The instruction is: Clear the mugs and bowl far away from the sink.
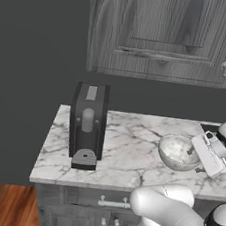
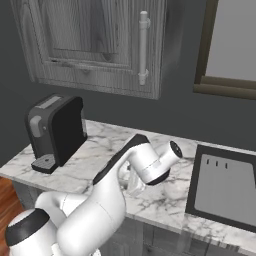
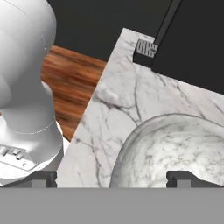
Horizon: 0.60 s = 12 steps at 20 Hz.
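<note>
I see the wide round speckled white-grey bowl (image 1: 179,152) sitting upright on the white marble desk (image 1: 125,152), mouth facing up, to the right of the black coffee machine (image 1: 88,123). Being round, it has no long axis. My pincer (image 3: 112,178) hangs just over its near rim, released, grasping nothing.

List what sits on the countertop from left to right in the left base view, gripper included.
Coffee machine → speckled bowl → gripper, its open jaws at the bowl's right rim.
</note>
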{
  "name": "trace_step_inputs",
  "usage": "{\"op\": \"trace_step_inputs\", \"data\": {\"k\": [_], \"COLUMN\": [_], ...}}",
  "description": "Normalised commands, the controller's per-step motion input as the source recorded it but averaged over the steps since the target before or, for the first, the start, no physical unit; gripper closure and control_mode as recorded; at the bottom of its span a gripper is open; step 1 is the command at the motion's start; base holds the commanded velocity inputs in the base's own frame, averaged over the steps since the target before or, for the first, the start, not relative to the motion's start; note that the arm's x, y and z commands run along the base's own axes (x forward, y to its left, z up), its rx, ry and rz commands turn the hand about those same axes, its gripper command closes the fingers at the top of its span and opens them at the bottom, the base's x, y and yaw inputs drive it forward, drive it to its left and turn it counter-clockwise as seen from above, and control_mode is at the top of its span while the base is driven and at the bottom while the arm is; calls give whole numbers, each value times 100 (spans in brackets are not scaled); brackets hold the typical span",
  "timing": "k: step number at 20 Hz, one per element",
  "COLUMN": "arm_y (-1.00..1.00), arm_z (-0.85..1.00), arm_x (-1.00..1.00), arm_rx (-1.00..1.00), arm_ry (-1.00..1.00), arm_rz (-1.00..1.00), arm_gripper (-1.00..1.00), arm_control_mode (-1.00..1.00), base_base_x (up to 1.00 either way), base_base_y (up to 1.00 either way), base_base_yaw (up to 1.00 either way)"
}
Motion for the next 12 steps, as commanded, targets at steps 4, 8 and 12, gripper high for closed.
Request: {"op": "trace_step_inputs", "data": {"k": [4,8,12], "arm_y": [-18,-24,-19], "arm_z": [-19,-24,-21], "arm_x": [8,4,9], "arm_rx": [0,0,0], "arm_ry": [6,6,6], "arm_rz": [0,0,0], "arm_gripper": [-100,-100,-100], "arm_control_mode": [-100,-100,-100], "base_base_x": [0,0,0], "base_base_y": [0,0,0], "base_base_yaw": [0,0,0]}}
